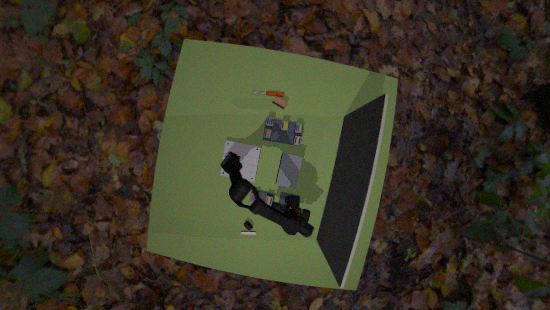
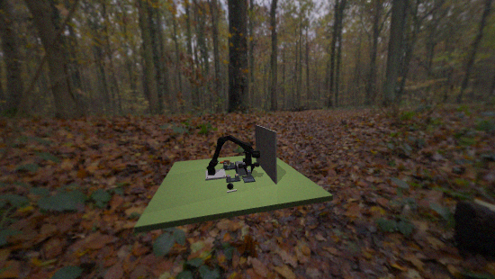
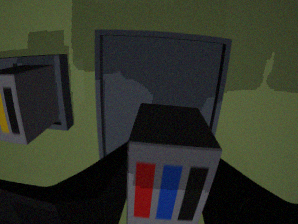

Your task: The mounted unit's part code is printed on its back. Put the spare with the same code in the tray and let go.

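Observation:
My gripper (image 1: pixel 292 201) (image 3: pixel 166 150) is shut on a grey block with a dark top and red, blue and black stripes (image 3: pixel 172 125). In the wrist view the block overlaps the near part of the dark, rimmed tray (image 3: pixel 98 100) (image 2: pixel 248 179), and black fingers flank it; its height above the tray is unclear. Left of the tray, another striped block (image 3: pixel 38 105) (image 1: pixel 269 199) sits in a dark holder (image 3: pixel 64 95); yellow and black stripes show. Several striped spares stand on a dark rack (image 1: pixel 283 135). No printed part code is readable, and the held block's back is hidden.
A tall dark panel (image 1: pixel 352 185) (image 2: pixel 266 153) stands to the right of the arm. A grey plate (image 1: pixel 289 172) lies to the left of the tray in the top view. A red-handled tool (image 1: pixel 275 94) and a brown block (image 1: pixel 280 102) lie beyond the rack. A small dark object (image 1: pixel 248 225) and a white bar (image 1: pixel 248 233) lie nearer.

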Robot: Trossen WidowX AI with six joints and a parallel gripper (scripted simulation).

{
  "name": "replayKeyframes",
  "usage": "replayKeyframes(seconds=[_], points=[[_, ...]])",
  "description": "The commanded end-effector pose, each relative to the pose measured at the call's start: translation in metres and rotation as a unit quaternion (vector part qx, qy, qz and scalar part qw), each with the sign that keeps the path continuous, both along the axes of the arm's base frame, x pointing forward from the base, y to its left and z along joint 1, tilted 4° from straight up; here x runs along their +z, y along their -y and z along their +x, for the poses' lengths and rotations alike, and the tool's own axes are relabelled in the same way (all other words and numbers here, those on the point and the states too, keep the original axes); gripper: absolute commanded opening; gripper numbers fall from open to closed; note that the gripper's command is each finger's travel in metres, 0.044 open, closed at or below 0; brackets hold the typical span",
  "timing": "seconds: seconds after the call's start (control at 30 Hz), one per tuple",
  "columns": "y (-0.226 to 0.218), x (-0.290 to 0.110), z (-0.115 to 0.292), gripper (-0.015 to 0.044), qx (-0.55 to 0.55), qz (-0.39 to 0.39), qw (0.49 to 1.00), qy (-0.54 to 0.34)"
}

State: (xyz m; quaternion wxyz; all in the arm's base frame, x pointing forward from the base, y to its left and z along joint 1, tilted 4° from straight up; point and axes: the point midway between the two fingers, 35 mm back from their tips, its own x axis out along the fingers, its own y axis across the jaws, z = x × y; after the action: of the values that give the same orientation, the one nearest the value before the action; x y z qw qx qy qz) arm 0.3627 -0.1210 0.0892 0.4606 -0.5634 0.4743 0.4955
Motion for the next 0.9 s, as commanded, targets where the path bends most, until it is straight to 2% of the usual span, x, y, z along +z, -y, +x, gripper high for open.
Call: replayKeyframes(seconds=[0.0,0.87], points=[[-0.001,-0.005,-0.001,0.0,0.002,0.002,1.0,-0.001],[0.0,-0.023,-0.004,0.0,0.002,0.002,1.0,-0.001]])
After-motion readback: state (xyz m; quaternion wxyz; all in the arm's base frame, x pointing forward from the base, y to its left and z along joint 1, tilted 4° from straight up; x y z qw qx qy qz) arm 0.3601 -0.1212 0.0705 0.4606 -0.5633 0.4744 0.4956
